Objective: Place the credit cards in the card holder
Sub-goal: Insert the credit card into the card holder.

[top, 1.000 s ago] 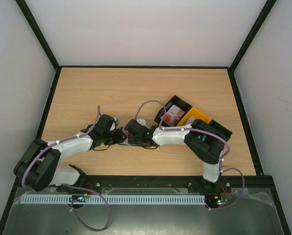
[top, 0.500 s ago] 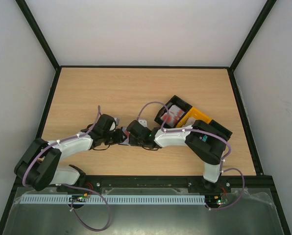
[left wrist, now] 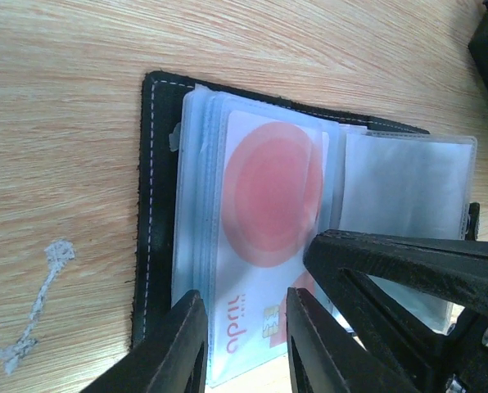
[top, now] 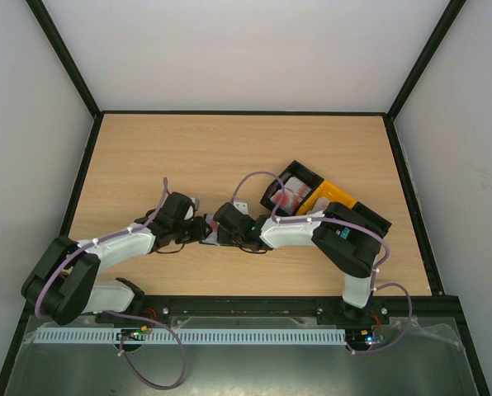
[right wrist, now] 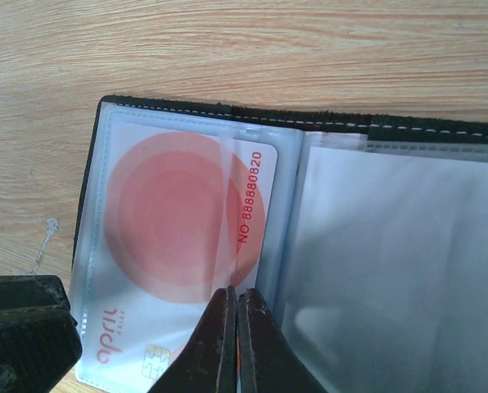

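Black folding card holder (left wrist: 150, 205): open flat, mid-bench (top: 229, 148), toward the near edge.
Pale pinkish-white plastic card (left wrist: 268, 188), red disc: I judge it mostly sleeved.
My left gripper (left wrist: 242, 307): jaws apart, straddling it.
My right gripper (right wrist: 232, 299): jaws closed, tips on it; what they pinch, I cannot tell.
Red-and-white cards (top: 292, 195): unloaded, in the black bin (top: 300, 170) rightward.

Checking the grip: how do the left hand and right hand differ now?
The left hand is open, fingers apart over the red-and-white card; the right hand is shut, fingertips together. The left hand is over the card's page of the card holder; the right hand is at its middle fold. Both are low over the open holder.
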Robot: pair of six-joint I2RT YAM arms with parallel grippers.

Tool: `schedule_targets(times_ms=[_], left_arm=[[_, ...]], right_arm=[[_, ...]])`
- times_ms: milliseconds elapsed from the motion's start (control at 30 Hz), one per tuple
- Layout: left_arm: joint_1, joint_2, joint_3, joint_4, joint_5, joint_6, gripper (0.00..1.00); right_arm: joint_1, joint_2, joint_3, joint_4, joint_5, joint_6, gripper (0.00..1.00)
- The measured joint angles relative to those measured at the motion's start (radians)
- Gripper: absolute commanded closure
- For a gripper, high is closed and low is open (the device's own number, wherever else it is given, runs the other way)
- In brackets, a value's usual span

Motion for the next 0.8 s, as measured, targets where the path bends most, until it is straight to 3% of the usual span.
schedule_targets(times_ms=[567, 800], left_arm=[[0.000, 0.043, 0.000, 0.027, 0.025, 0.004, 0.70], [0.000, 0.046, -0.002, 0.035, 0.034, 0.006, 0.76]], right_arm=[[0.000, 0.000, -0.002, 0.002, 0.000, 0.000, 0.98], [0.000, 0.000, -0.002, 0.003, -0.001, 0.000, 0.98]])
